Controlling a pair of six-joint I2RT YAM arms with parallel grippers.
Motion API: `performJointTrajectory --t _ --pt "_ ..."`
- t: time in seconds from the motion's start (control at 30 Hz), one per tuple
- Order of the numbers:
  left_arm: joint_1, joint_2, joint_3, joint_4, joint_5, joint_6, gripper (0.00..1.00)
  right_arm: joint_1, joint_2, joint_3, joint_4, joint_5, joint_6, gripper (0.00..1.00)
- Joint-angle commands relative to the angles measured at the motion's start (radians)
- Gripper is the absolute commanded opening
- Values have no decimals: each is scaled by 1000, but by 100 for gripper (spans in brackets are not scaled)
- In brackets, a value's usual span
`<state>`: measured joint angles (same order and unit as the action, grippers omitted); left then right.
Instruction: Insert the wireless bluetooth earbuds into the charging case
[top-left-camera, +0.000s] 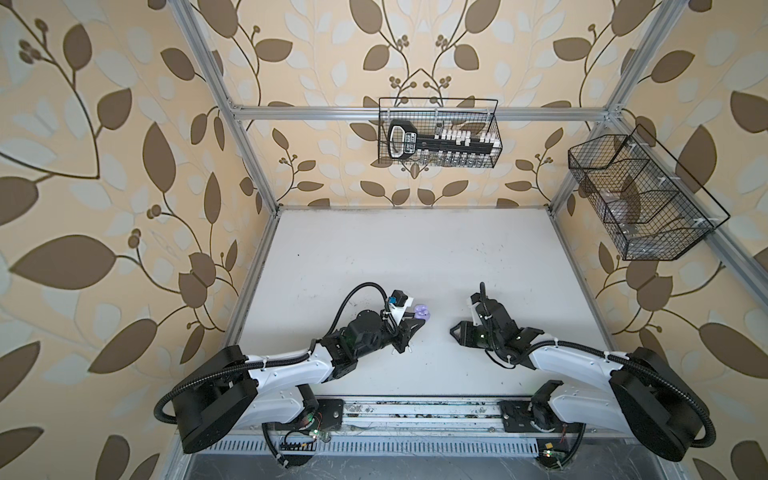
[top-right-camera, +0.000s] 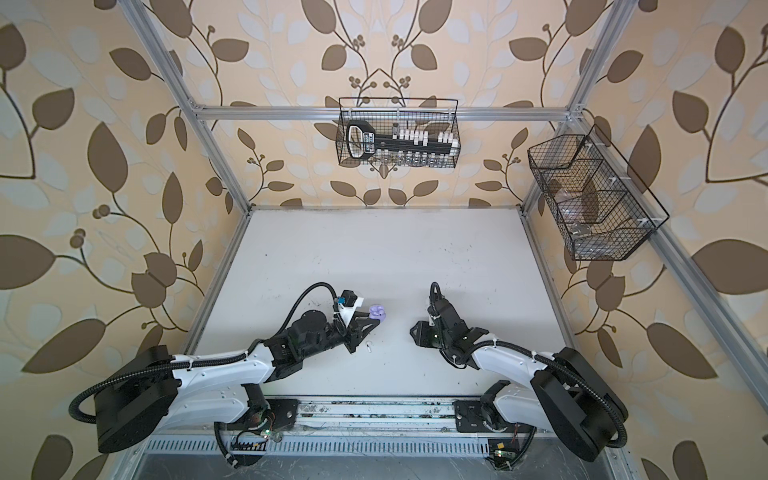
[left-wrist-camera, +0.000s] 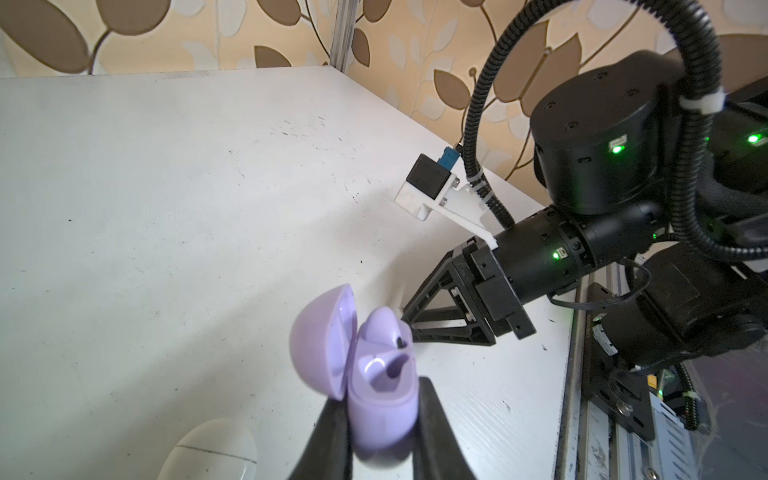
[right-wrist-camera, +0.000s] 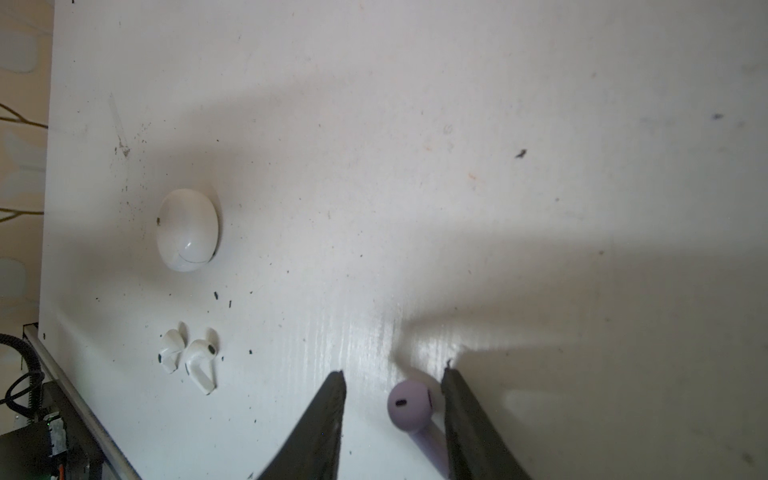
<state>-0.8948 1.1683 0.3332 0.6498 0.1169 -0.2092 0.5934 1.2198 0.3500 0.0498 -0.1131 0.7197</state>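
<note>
On the desk (right-wrist-camera: 415, 166), the right claw (right-wrist-camera: 395, 372) stands part-open around a lilac earbud (right-wrist-camera: 409, 405), seemingly not yet pinched. The left claw (left-wrist-camera: 379, 392) clamps the open lilac case (left-wrist-camera: 378, 419), a seated earbud (left-wrist-camera: 382, 328) inside. Next it should close, lift, and line the stem with the empty socket (left-wrist-camera: 395, 368).

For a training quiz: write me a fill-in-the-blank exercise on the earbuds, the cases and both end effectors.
The left end effector grips the lilac case, whose lid is ___.
The white case on the table is ___.
Between the open jaws of the right end effector lies a ___ earbud.
Near the white case lie ___ white earbuds.
Missing words: open; closed; lilac; two.
</note>
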Motion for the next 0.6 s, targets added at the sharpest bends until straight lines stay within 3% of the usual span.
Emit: performJointTrajectory --t 0.0,0.57 --pt "11 0 23 28 4 10 4 -3 -17 -9 -52 -16 -8 41" --pt "11 -4 21 33 8 5 4 6 -12 -20 -45 -19 4 42"
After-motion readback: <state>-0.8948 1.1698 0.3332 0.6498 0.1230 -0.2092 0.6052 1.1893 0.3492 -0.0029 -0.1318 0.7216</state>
